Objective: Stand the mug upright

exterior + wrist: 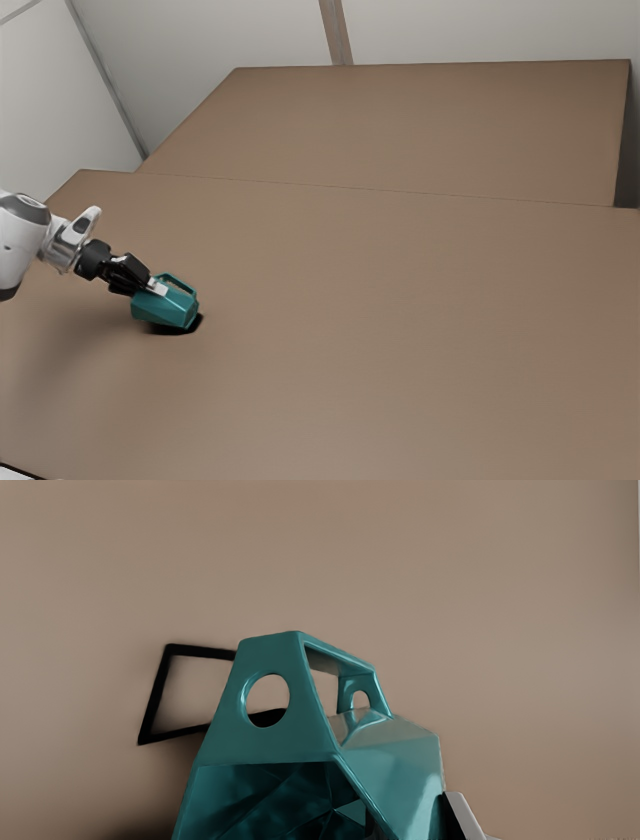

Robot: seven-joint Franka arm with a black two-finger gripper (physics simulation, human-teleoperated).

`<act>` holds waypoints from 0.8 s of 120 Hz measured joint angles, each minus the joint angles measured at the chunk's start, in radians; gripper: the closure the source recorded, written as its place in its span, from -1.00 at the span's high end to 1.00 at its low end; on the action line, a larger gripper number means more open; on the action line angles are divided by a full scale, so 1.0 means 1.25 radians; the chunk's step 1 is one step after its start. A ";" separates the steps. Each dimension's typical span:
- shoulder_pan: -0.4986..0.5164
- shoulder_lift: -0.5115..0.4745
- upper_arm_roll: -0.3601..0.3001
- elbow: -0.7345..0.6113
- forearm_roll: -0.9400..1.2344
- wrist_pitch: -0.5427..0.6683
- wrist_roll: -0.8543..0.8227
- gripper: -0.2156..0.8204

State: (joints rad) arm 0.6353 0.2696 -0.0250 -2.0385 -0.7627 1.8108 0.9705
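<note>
Teal, faceted, glossy mug (167,308), tipped on its side at the exterior frame's lower left, should handle as light, rigid and slightly slippery; the claw (155,286) is closed on its side wall, a sound hold provided pivoting is checked.

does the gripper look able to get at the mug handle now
Probably not without letting go first: the gripper looks shut on the mug's wall, though the handle itself stands uncovered.
</note>
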 joint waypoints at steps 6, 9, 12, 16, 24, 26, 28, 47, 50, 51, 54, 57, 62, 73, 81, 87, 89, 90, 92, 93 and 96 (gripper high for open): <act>0.000 -0.004 -0.003 0.000 0.004 0.001 0.000 -0.78; -0.001 -0.008 -0.005 0.000 0.006 0.002 0.001 -0.79; -0.003 -0.013 -0.007 0.000 0.009 0.002 0.001 -0.80; -0.009 -0.023 -0.007 0.000 0.012 0.001 0.001 -0.83; -0.028 -0.046 -0.008 0.000 0.018 0.001 0.001 -0.86; -0.033 -0.051 -0.008 -0.001 0.019 0.001 0.001 -0.86; -0.039 -0.056 -0.007 -0.001 0.021 0.001 0.001 -0.86; -0.126 -0.101 0.015 -0.001 0.043 0.002 0.000 -0.89; -0.161 -0.107 0.037 0.000 0.049 0.003 -0.002 -0.89; -0.172 -0.110 0.045 0.000 0.051 0.003 -0.003 -0.89; -0.202 -0.116 0.064 0.000 0.059 0.004 -0.005 -0.90; -0.231 -0.122 0.083 0.000 0.066 0.006 -0.008 -0.90; -0.280 -0.133 0.115 0.000 0.078 0.012 -0.013 -0.90; -0.350 -0.163 0.144 -0.002 0.122 0.025 -0.031 -0.90; -0.382 -0.188 0.149 -0.004 0.167 0.035 -0.048 -0.90; -0.403 -0.207 0.149 -0.006 0.207 0.042 -0.063 -0.90; -0.410 -0.214 0.149 -0.006 0.221 0.045 -0.068 -0.90; -0.413 -0.217 0.148 -0.007 0.228 0.046 -0.071 -0.91; -0.422 -0.224 0.151 -0.008 0.242 0.049 -0.077 -0.91; -0.426 -0.228 0.151 -0.008 0.249 0.050 -0.080 -0.91; -0.436 -0.237 0.151 -0.011 0.267 0.053 -0.088 -0.91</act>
State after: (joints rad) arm 0.0901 -0.0264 0.1640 -2.0526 -0.4287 1.8771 0.8603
